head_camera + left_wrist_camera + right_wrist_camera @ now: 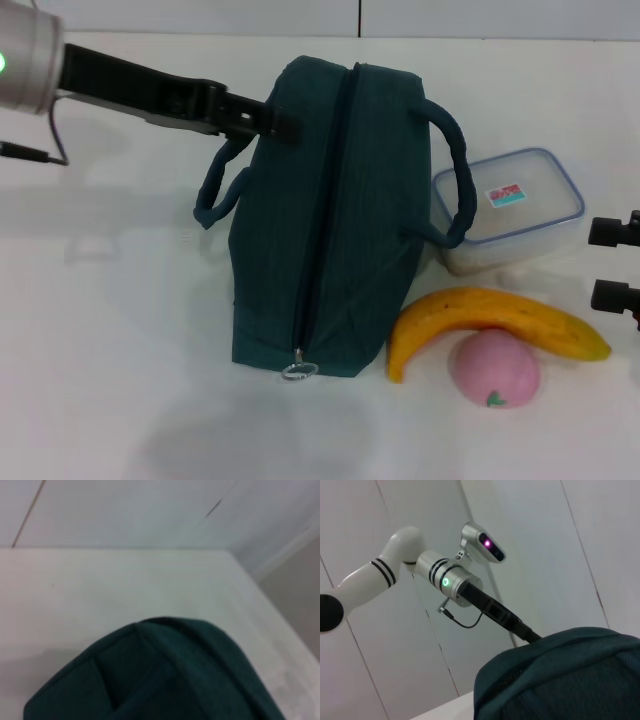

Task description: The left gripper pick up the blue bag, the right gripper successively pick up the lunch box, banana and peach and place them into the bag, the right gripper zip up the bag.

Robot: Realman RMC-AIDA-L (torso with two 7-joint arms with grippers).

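The blue bag lies on the white table, its zipper running down the middle to a ring pull at the near end. My left gripper reaches in from the left and meets the bag's far left edge, just above one handle. The bag fills the lower part of the left wrist view and shows in the right wrist view. Right of the bag are the lunch box, the banana and the pink peach. My right gripper waits open at the right edge.
The white table extends left of and in front of the bag. A pale wall stands behind the table's far edge. The bag's second handle leans against the lunch box.
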